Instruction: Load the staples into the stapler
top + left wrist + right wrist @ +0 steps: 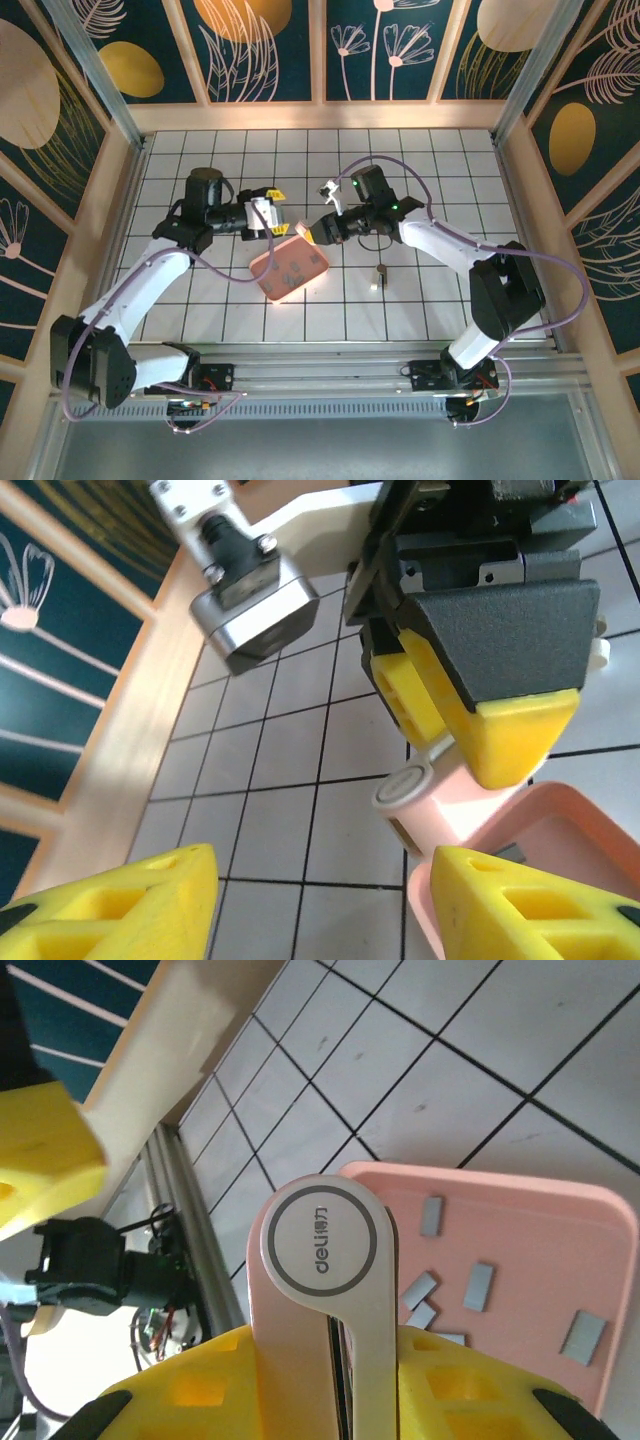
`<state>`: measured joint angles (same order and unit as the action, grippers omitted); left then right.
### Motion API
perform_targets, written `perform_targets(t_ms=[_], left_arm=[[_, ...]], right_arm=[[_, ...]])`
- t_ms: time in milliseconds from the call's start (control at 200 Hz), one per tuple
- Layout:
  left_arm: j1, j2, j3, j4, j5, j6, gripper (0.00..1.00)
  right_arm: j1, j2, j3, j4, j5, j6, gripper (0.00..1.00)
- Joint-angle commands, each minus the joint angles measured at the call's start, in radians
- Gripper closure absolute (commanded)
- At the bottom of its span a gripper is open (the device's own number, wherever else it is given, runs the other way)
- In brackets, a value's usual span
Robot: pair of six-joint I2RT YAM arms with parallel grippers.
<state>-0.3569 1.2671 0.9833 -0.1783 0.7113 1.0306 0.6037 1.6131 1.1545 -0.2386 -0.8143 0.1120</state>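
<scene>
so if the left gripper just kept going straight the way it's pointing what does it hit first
Most likely the stapler, clamped in the right gripper just ahead of the open left gripper. It sits slightly right of the centre line and depth is unclear, so that's a guess.

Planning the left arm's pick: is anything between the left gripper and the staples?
Nothing visible covers the staples in the pink tray. The right gripper, shut on the stapler, hangs by the tray's edge, close to the open left gripper.
</scene>
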Motion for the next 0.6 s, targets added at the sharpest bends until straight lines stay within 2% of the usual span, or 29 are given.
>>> perform_targets(t_ms=[0, 215, 595], left_arm=[[-0.035, 0.043, 0.066, -0.097, -0.036, 0.218, 0.41], [-0.069, 0.085, 0.113, -0.159, -0.079, 0.351, 0.43], [-0.128, 0.15, 0.166, -0.217, -0.147, 0.436, 0.45]], right_arm=[[-0.015, -0.001, 0.034, -0.022, -0.1, -0.026, 0.8], [-0.034, 0.007, 0.046, -0.02, -0.155, -0.01, 0.8], [-0.05, 0.023, 0.063, -0.027, -0.227, -0.003, 0.8]])
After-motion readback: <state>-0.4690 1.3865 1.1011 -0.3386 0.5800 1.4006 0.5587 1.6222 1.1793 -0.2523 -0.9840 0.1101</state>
